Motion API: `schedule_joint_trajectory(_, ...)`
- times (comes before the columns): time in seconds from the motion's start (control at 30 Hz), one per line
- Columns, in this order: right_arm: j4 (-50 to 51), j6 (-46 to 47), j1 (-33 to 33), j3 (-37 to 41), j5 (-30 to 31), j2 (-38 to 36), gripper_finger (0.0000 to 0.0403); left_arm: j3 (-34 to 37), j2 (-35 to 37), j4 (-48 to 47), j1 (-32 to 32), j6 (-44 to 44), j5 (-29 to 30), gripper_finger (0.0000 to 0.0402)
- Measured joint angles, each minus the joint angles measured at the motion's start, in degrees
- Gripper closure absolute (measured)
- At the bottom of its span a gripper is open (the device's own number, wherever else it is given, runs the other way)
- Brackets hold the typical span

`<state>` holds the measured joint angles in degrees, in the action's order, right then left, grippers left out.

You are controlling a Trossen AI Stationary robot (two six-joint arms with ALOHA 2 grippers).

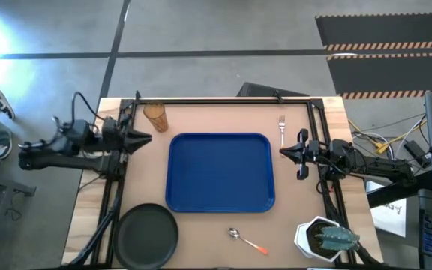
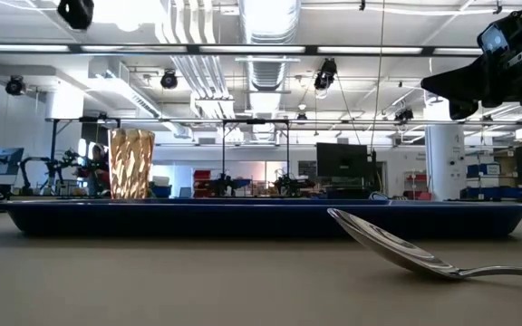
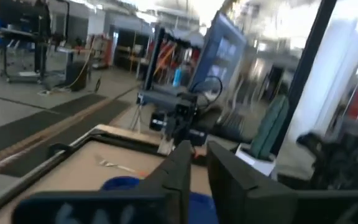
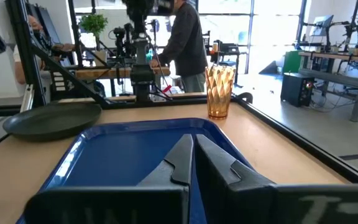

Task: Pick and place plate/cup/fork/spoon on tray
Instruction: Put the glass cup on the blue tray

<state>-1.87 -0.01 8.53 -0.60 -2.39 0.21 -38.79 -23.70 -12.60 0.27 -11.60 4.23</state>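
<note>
**A:** Where are your claws? Take twelve as the table's far edge, seen from above.

**B:** My left gripper (image 1: 147, 139) hangs at the tray's nine o'clock edge, pointing in. Whether it is parted or closed I cannot tell, but it carries nothing. My right gripper (image 1: 282, 152) is at the three o'clock edge, pressed together on nothing, with its tip just off the rim.

**A:** And the tray?

**B:** The tray (image 1: 220, 172) lies flat in the middle of the table, between my two claws.

**A:** What sits around them?

**B:** The cup (image 1: 155, 116) stands upright near my left claw, at its one o'clock, off the tray's eleven o'clock corner. The fork (image 1: 282, 127) lies near my right claw, at its twelve, beside the tray. The plate (image 1: 147, 232) rests at the tray's seven o'clock, well away from both claws. The spoon (image 1: 246, 240) lies at six, apart from the rim.

**A:** Anything crowding you?

**B:** A white plant pot (image 1: 322, 238) sits at five o'clock, beside my right arm. A black frame (image 1: 223, 101) edges the table, and both my arms cross its side rails. Beyond the table, a person (image 4: 188, 37) stands at a bench.
</note>
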Motion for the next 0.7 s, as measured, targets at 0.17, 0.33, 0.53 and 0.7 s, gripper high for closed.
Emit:
schedule_joint_trajectory(0.17, 0.04, 0.0, -0.01, 0.0, 0.02, -0.01, 0.0394, -15.17, -9.63, -10.65, 0.0, 9.83, -0.1, 0.028)
schedule_joint_trajectory(0.33, 0.04, 0.0, 0.0, 0.0, 0.0, -0.01, 0.0394, -26.61, -17.33, -27.39, 0.02, 16.67, 13.04, 0.0221)
schedule_joint_trajectory(0.53, 0.04, 0.0, -0.01, 0.01, 0.01, -0.01, 0.0394, -32.97, -25.64, -46.61, 0.13, 16.08, 32.51, 0.0217)
schedule_joint_trajectory(0.7, 0.04, 0.0, 0.0, 0.0, 0.01, -0.02, 0.0394, -32.59, -31.11, -53.91, 1.61, 9.41, 33.07, 0.0217)
